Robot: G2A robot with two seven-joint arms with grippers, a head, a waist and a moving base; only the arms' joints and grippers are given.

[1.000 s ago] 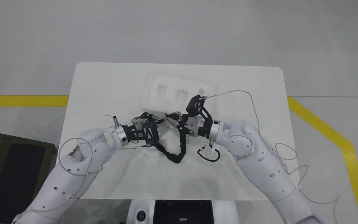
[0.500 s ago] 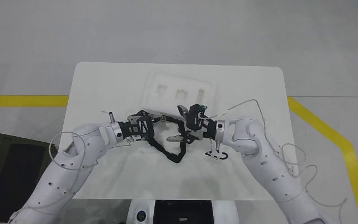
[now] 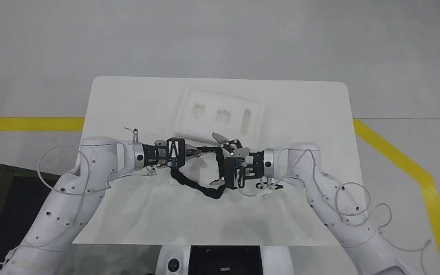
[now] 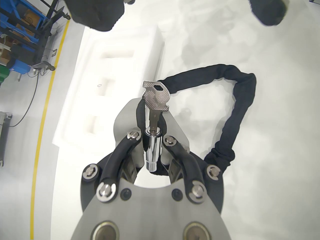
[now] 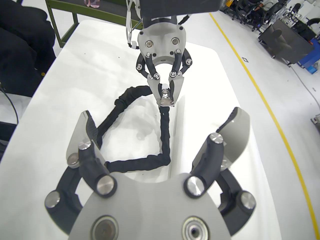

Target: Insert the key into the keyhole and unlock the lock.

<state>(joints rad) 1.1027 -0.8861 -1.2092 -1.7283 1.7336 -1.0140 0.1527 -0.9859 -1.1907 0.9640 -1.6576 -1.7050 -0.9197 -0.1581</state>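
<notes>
My left gripper point(image 4: 152, 136) is shut on the chrome lock cylinder point(image 4: 152, 153). The silver key point(image 4: 156, 98) sticks out of the cylinder's keyhole. A black fabric-covered chain point(image 4: 240, 116) hangs from the lock and loops over the table. In the right wrist view the left gripper point(image 5: 165, 93) faces me, with the key head point(image 5: 166, 101) at its tip. My right gripper point(image 5: 161, 123) is open, a short way back from the key, with nothing between its fingers point(image 5: 85, 126). From above, the left gripper point(image 3: 196, 152) and the right gripper point(image 3: 220, 159) face each other over the chain point(image 3: 196, 184).
A white foam tray point(image 3: 220, 113) with three recesses lies behind the grippers on the white table point(image 3: 309, 103). A thin cable point(image 3: 265, 189) curls beside the right wrist. A green shelf cart point(image 5: 75, 3) stands beyond the table's end.
The right gripper, close against the lock a second ago, has spread its fingers and drawn back from the key. The left gripper with the lock has shifted a little leftward.
</notes>
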